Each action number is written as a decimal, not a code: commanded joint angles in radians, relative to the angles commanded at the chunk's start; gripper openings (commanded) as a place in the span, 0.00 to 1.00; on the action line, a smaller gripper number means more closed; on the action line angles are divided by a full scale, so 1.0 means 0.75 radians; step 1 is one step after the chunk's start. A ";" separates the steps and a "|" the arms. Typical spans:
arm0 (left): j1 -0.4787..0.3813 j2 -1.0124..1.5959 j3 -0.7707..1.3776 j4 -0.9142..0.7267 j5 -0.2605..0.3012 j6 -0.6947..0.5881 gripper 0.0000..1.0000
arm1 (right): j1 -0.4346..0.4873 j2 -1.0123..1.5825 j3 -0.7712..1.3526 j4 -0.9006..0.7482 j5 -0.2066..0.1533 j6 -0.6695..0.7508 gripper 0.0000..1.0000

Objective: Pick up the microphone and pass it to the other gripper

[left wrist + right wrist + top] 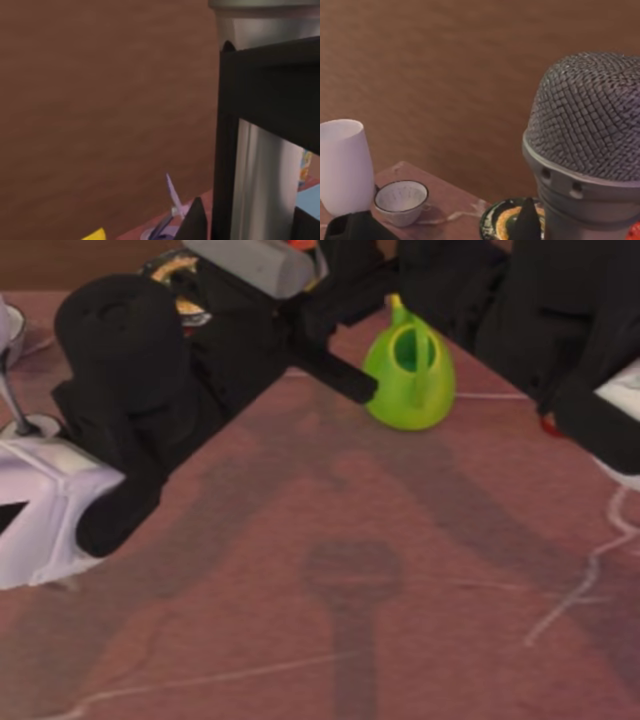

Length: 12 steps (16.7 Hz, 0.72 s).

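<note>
Reddish-brown bench (420, 590) lies bare up front; further back a green watering can (412, 380) stands between both AgileX arms, which meet high at the far edge. Microphone (585, 150) is off the bench; left hand (335, 370) seems clamped on its body, right hand's state can't be told. Likely mid-handover: next, right releases w/o tugging.

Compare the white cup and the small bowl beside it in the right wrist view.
The white cup is tall and plain; the small bowl is low and wide, with a patterned inside. The white cup has no visible handle; the small bowl shows a small one at its side. Both are pale, upright and open-topped on the table, close together.
</note>
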 joint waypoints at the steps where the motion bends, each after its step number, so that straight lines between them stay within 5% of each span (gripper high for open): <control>1: 0.000 0.000 0.000 0.000 0.000 0.000 0.00 | 0.000 0.000 0.000 0.000 0.000 0.000 1.00; 3: 0.000 0.000 0.000 0.000 0.000 0.000 0.00 | 0.000 0.000 0.000 0.000 0.000 0.000 1.00; 12: 0.000 0.000 0.000 0.000 0.000 0.000 0.00 | 0.000 0.000 0.000 0.000 0.000 0.000 0.32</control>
